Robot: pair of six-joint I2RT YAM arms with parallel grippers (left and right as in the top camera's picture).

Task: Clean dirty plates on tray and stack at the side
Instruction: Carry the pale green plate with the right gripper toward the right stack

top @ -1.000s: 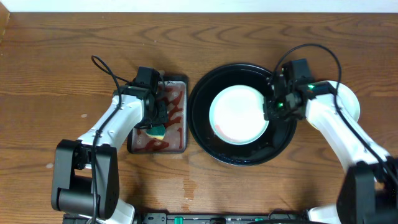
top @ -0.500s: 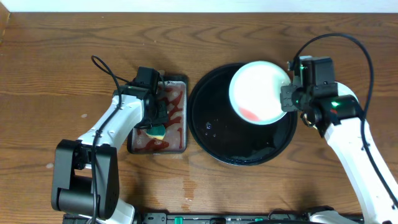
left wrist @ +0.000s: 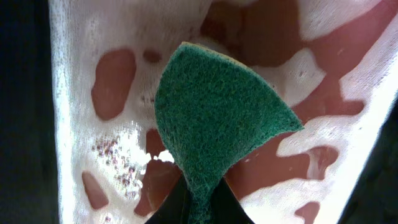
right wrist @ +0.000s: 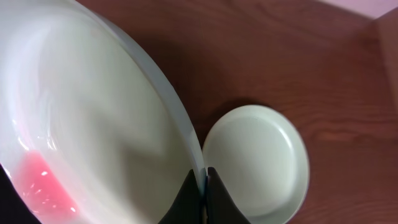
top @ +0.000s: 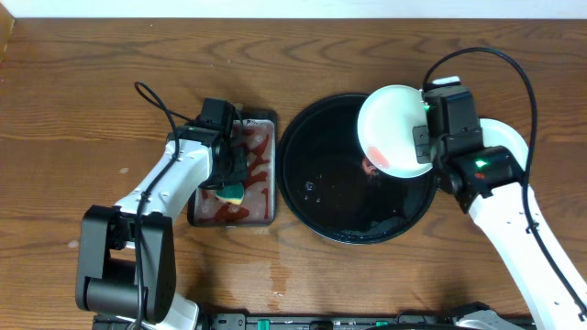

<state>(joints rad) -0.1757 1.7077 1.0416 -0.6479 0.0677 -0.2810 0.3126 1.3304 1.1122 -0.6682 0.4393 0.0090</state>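
A: The table [top: 92,82] is brown wood, matt, with the grain plain to see. And the tray [top: 316,206]?
B: Black and glossy, with wet spots shining on it. The tilted plate [top: 390,124] looks like smooth pale plastic with a slick red smear.
A: The sponge [left wrist: 217,118]?
B: Rough green fibre. It's over a pan [top: 252,213] covered in white foam and red stain.

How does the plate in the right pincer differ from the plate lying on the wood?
The held plate is tilted, its rim pinched by the right pincer; the lying plate rests flat. The held plate carries a red smear; the lying plate looks clean. Both are round and pale.
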